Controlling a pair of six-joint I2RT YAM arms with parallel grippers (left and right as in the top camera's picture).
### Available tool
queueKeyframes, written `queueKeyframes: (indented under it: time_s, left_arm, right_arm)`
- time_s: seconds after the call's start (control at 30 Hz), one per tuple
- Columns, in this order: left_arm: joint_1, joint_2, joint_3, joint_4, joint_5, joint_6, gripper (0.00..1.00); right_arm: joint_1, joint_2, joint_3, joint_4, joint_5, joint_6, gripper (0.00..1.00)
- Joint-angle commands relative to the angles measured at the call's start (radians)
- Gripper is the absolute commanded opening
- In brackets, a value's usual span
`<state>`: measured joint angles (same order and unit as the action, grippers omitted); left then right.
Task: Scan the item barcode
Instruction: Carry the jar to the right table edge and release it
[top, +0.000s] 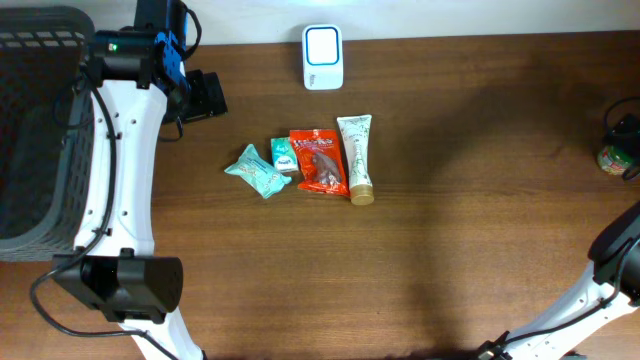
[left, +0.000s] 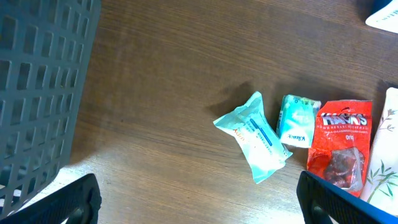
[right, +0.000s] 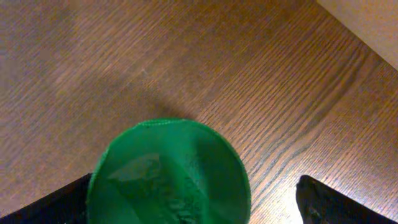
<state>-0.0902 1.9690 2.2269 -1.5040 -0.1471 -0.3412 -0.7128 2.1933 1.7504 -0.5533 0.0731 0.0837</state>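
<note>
Jar is flanked, ungripped, by the wide-open right gripper, directly below it, and the scanner is found well apart to its left.

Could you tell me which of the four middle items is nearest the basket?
The tilted teal packet, leftmost; the small pack, red bag and tube lie farther right.

The left arm is built of slim white links dotted with small dark screws, joined by boxy black motor housings. A thin black cable loops off the near housing. At its far end sit a blue bracket and a small green light, then the black left gripper. The right arm has the same white link and black joint. The fingers are matte black with blunt tips.
</note>
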Motion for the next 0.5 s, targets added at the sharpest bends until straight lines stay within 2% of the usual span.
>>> queueKeyframes:
  time_s: [0.0,0.13,0.2,0.23,0.3,0.33,0.4,0.47]
  left_arm:
    - [0.005,0.002,-0.003,-0.001,-0.007,-0.006,0.99]
    - [0.005,0.002,-0.003,-0.001,-0.007,-0.006,0.99]
    - [0.005,0.002,-0.003,-0.001,-0.007,-0.006,0.99]
    - [0.005,0.002,-0.003,-0.001,-0.007,-0.006,0.99]
    - [0.005,0.002,-0.003,-0.001,-0.007,-0.006,0.99]
    - [0.005,0.002,-0.003,-0.001,-0.007,-0.006,0.99]
    - [0.005,0.002,-0.003,-0.001,-0.007,-0.006,0.99]
    - [0.005,0.002,-0.003,-0.001,-0.007,-0.006,0.99]
  right_arm:
    - [0.018,-0.102,0.071,-0.021,-0.021,0.011,0.99]
    - [0.114,-0.245,0.194,-0.043,-0.077,0.011,0.99]
    - [0.178,-0.305,0.203,-0.046,-0.278,0.011,0.99]
    - [0.243,-0.325,0.203,-0.075,-0.498,0.011,0.98]
    - [0.357,-0.316,0.199,-0.170,-0.743,0.011,0.96]
    - [0.436,-0.304,0.194,-0.261,-0.754,0.010,0.95]
    - [0.575,-0.268,0.174,-0.390,-0.687,-0.005,0.88]
    - [0.722,-0.219,0.139,-0.461,-0.554,-0.005,0.70]
